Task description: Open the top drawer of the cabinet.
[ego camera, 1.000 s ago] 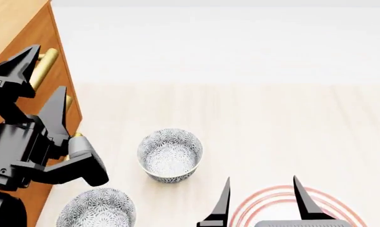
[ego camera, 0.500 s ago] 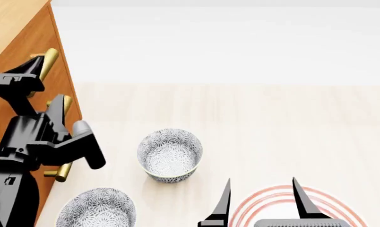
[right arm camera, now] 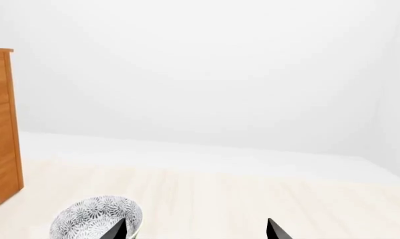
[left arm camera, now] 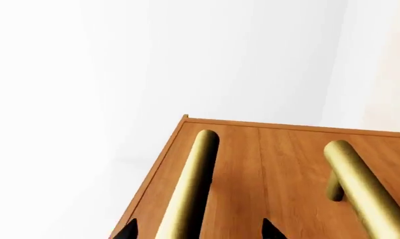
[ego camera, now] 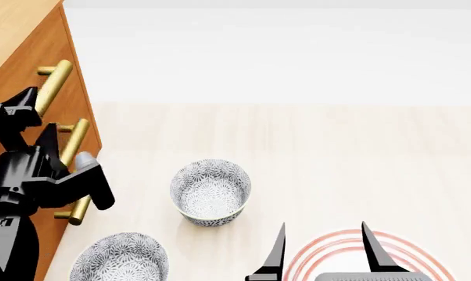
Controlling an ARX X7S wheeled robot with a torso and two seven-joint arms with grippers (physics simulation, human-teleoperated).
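Note:
The orange-brown cabinet (ego camera: 13, 26) stands at the left of the head view, with three brass bar handles down its front. The top drawer (left arm camera: 237, 164) has its front level with the drawer front beside it. Its handle (left arm camera: 192, 184) (ego camera: 53, 86) runs between the two fingertips of my left gripper (left arm camera: 198, 231) (ego camera: 38, 112), which is open with a gap on each side of the bar. My right gripper (ego camera: 326, 253) (right arm camera: 196, 231) is open and holds nothing, low at the front over a red-ringed plate (ego camera: 337, 243).
The second drawer's handle (left arm camera: 359, 184) (ego camera: 74, 142) lies close beside the left gripper, the third handle (ego camera: 79, 209) lower. Two patterned bowls (ego camera: 210, 191) (ego camera: 120, 257) sit on the pale floor near the cabinet; one bowl (right arm camera: 97, 217) shows by the left fingertip.
My left arm has drawn back and down along the cabinet front, uncovering the upper two handles. The right arm has stayed where it was.

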